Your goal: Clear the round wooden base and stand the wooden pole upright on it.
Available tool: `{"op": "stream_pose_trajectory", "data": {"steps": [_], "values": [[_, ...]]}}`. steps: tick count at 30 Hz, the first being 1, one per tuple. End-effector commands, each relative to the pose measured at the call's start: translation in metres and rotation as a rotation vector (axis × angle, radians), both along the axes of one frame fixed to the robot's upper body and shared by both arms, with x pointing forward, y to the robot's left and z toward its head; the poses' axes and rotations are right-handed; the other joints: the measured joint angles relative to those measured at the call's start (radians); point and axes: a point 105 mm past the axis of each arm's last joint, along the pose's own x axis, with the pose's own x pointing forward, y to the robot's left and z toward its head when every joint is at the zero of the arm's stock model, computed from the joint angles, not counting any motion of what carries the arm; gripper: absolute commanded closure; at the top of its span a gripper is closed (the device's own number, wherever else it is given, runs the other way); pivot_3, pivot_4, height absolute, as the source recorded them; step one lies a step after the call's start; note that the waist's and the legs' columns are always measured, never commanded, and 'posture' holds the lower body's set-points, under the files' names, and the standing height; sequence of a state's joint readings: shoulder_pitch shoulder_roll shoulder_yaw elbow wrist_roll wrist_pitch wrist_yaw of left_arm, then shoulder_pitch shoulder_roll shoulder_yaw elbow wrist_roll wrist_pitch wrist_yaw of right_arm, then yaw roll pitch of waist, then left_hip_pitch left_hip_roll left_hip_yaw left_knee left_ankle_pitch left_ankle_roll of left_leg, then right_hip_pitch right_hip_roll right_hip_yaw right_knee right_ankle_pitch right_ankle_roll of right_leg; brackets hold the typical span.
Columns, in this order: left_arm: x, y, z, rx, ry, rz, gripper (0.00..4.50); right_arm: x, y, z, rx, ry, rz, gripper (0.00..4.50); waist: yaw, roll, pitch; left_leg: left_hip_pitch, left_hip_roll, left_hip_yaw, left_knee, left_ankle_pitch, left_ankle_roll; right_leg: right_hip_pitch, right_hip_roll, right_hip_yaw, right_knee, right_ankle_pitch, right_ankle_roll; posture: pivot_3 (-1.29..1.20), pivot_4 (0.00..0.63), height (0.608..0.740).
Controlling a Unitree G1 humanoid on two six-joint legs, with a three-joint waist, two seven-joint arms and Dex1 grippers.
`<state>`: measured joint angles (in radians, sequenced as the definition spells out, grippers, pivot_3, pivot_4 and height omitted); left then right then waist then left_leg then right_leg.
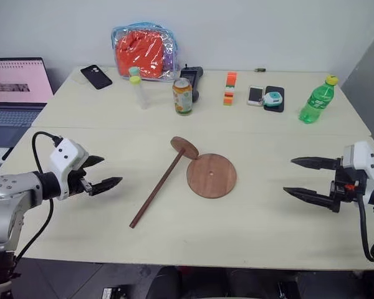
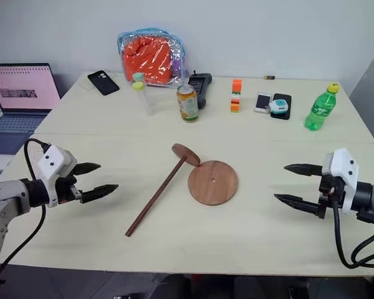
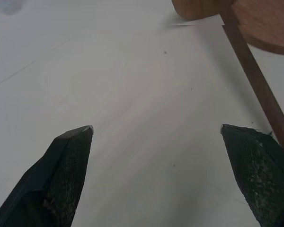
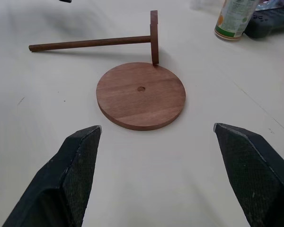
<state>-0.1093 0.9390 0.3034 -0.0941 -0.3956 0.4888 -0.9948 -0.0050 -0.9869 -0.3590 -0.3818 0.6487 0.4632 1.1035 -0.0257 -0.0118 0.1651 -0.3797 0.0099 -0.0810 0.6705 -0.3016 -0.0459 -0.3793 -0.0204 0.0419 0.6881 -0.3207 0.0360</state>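
- Wooden pole (image 1: 159,187): lies flat on the table (image 1: 268,230), mid-scene, left of the round wooden base (image 1: 211,175). Its small end disc (image 1: 184,148) stands on edge at the far end, at or just over the far-left rim of the base; whether they touch I cannot tell.
- Axis: the long axis runs diagonally, plain tip pointing near-left, disc end pointing far-right toward the base.
- Round wooden base: flat, centre hole (image 4: 141,88) showing, nothing resting on its top apart from the possible overlap by the end disc.
- Left gripper (image 1: 106,173): jaws wide apart, empty, near-left, well apart from the pole.
- Right gripper (image 1: 302,177): jaws wide apart, empty, on the right, facing the base, well apart from it.
- Risk, judged: a grasp near the plain tip would leave the disc end swinging, likely knocking the base askew.
- Risk, judged: the thin round rod could roll from closing fingers.
- Risk, judged: set down off level, the pole could topple toward the can (image 1: 182,96) beyond.
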Motion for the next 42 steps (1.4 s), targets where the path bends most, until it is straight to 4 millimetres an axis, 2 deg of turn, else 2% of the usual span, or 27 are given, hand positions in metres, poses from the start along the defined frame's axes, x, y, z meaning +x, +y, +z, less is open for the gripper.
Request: {"op": "stream_pose_trajectory", "data": {"steps": [1,5,11,17,22,26,30,32,42], "values": [[-0.004,-0.006,0.012,0.015,-0.049,-0.030,0.00,-0.001,0.004,0.006,-0.012,-0.030,0.030,0.51,0.000,0.000,0.000,0.000,0.000,0.000,0.000,0.000,0.000,0.000,0.000,0.000,0.000,0.000,0.000,0.00,0.150,0.740],[-0.004,-0.005,0.008,0.074,-0.022,-0.006,0.00,-0.002,0.003,0.004,-0.006,-0.027,0.023,0.51,-0.001,0.000,0.000,0.000,0.000,0.000,0.000,0.000,0.000,0.000,0.000,0.000,0.000,0.000,0.000,0.00,0.150,0.740],[0.002,-0.009,0.021,0.075,-0.026,-0.010,0.00,0.001,0.001,0.002,-0.018,-0.026,0.024,0.51,0.000,0.000,0.000,0.000,0.000,0.000,0.000,0.000,0.000,0.000,0.000,0.000,0.000,0.000,0.000,0.00,0.150,0.740],[0.005,-0.024,0.031,0.045,-0.007,-0.048,0.00,-0.003,0.007,0.007,0.006,-0.033,0.039,0.51,-0.001,0.000,0.000,0.000,0.000,0.000,0.000,0.000,0.000,0.000,0.000,0.000,0.000,0.000,0.000,0.00,0.150,0.740],[0.018,-0.037,0.034,0.042,0.015,0.000,0.00,-0.018,0.034,0.016,0.057,-0.023,0.143,0.51,-0.001,0.000,0.000,0.000,0.000,0.000,0.000,0.000,0.000,0.000,0.001,-0.001,0.001,0.000,0.000,0.00,0.150,0.740],[0.017,-0.065,0.035,0.008,0.077,-0.046,0.00,-0.032,0.059,0.030,0.106,-0.019,0.247,0.51,-0.001,-0.001,0.001,0.000,0.000,0.000,0.001,0.000,0.000,0.000,0.002,-0.001,0.001,0.000,0.000,0.00,0.150,0.740],[0.020,-0.083,0.033,0.037,0.153,-0.073,0.00,-0.039,0.078,0.038,0.150,-0.009,0.333,0.51,-0.001,-0.002,0.001,0.000,0.000,-0.001,0.001,0.000,0.000,0.000,0.002,-0.001,0.001,0.000,0.000,0.00,0.150,0.740],[0.023,-0.089,0.024,0.113,0.234,-0.075,0.00,-0.041,0.088,0.040,0.163,-0.008,0.387,0.51,-0.001,-0.003,0.002,-0.001,-0.001,-0.001,0.002,0.000,0.000,0.000,0.003,-0.001,0.002,0.000,0.000,0.00,0.150,0.740],[0.043,-0.119,0.004,0.121,0.391,-0.050,0.00,-0.039,0.102,0.031,0.150,-0.009,0.435,0.51,-0.001,-0.003,0.002,-0.003,-0.001,-0.001,0.005,0.000,0.000,0.000,0.003,-0.003,0.002,0.000,0.000,0.00,0.150,0.740]]}}
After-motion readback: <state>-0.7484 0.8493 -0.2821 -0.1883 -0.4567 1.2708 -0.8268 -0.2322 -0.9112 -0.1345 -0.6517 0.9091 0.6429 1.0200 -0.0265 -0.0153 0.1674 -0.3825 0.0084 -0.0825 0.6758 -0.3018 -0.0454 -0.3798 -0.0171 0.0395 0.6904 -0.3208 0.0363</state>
